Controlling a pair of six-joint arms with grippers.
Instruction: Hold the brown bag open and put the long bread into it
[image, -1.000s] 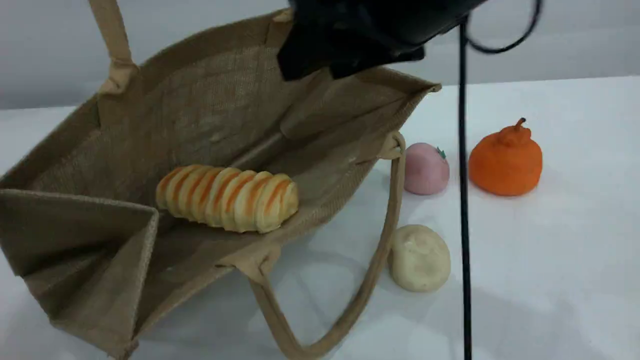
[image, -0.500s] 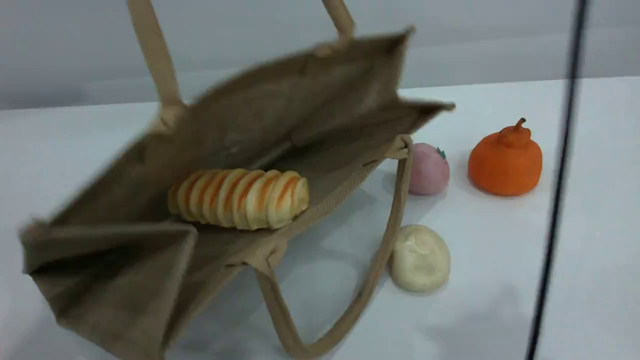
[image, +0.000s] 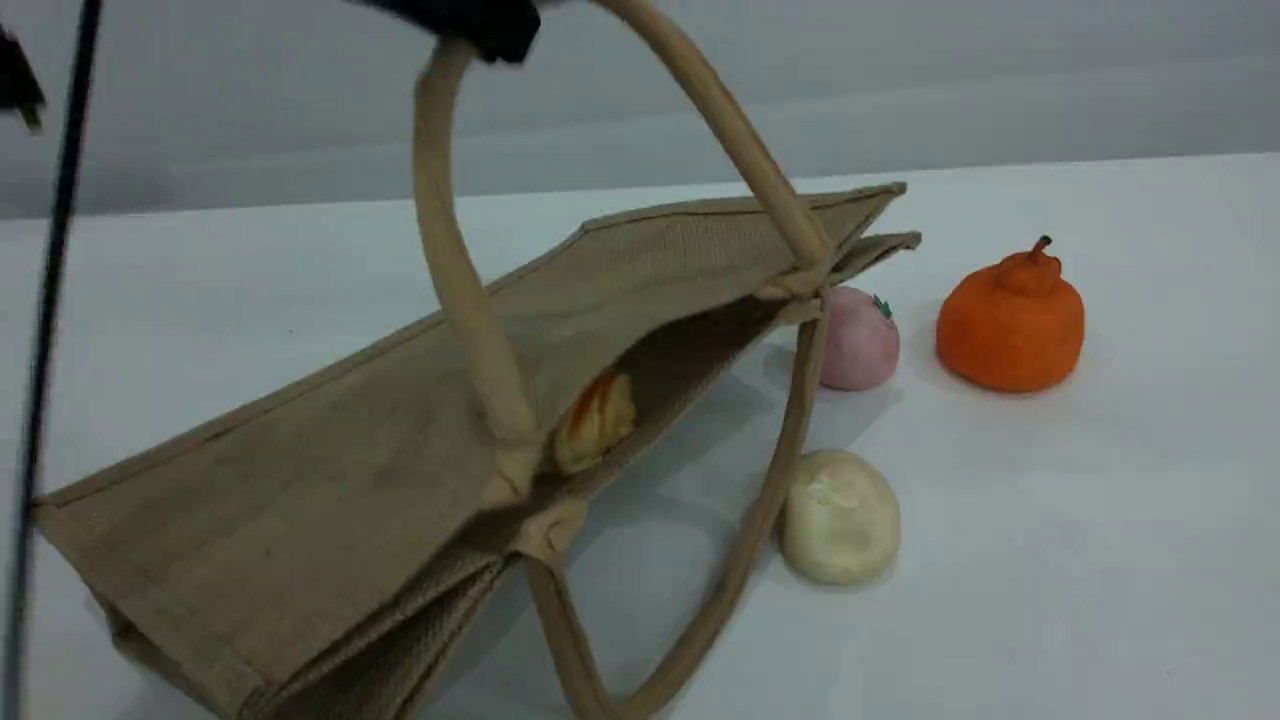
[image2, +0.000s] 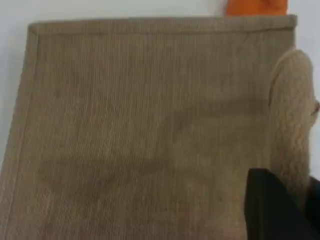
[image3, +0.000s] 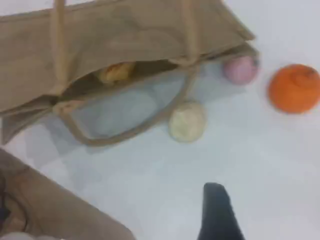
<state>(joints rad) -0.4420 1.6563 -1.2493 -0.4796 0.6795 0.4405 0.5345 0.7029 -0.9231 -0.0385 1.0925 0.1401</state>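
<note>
The brown bag lies on its side on the white table, its upper wall sagging low over the mouth. Only one end of the long bread shows inside the narrow opening, and the same end of the bread shows in the right wrist view. My left gripper at the top edge is shut on the bag's upper loop handle. In the left wrist view that handle runs up beside my dark fingertip. The lower handle rests on the table. The right gripper fingertip hovers over bare table, holding nothing.
A cream-white bun sits right beside the lower handle. A pink fruit lies by the bag's mouth corner, and an orange fruit further right. A black cable hangs down the left side.
The bag's upper wall has dropped from wide open to nearly flat, hiding most of the bread. The held handle swung right. The dark arm over the bag has withdrawn.
</note>
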